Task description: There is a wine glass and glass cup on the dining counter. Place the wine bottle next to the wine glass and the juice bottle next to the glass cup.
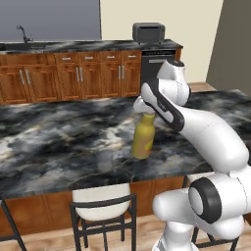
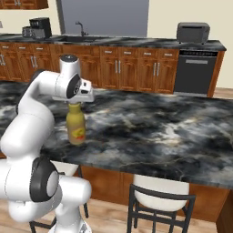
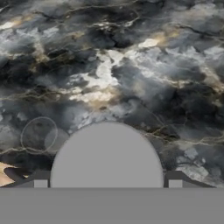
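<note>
Gripper (image 3: pixel 107 183) sits directly over the juice bottle (image 1: pixel 142 138), jaws spread either side of its white cap (image 3: pixel 107 154), no squeeze visible. Bottle stands upright on the dining counter (image 1: pixel 49 137). Glass cup (image 3: pixel 39 134) is just beside it, looks empty. Probably rigid, smooth plastic, top-heavy if full: take it at the cap or neck, lift straight.

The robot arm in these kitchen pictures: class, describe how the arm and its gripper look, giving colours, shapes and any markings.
The arm is glossy white, built of thick rounded segments joined by dark grey to black ring-shaped joints. No cables or markings show on it. The gripper has two small dark finger tips with pale pads.
</note>
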